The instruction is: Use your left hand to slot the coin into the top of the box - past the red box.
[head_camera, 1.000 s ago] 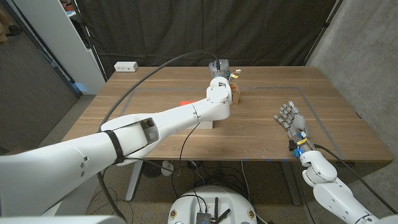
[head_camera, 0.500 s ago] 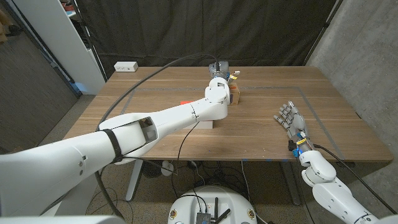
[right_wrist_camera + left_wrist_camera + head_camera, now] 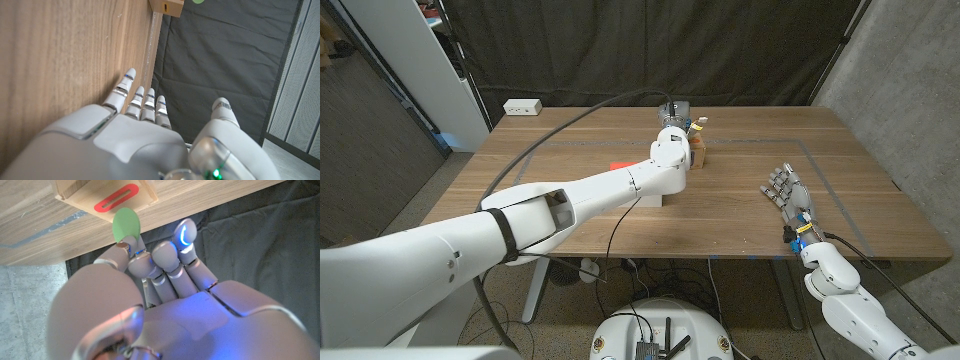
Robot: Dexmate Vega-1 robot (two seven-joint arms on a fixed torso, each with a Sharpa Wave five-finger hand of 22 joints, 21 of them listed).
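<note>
The left hand (image 3: 165, 280) pinches the green coin (image 3: 126, 224) and has crept closer; the wooden box's (image 3: 80, 195) red-ringed slot (image 3: 118, 197) sits just beyond its fingertips, so insertion looks imminent. The right hand (image 3: 790, 195) stays spread, well apart.

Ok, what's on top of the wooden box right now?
A red-ringed slot in the wooden box; the green coin, pinched by the left hand, sits just short of it. The box's inside is hidden.

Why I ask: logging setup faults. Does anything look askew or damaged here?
Nothing stands out. The left hand pinches an intact green coin just off the wooden box's red-ringed slot; the right hand waits empty.
</note>
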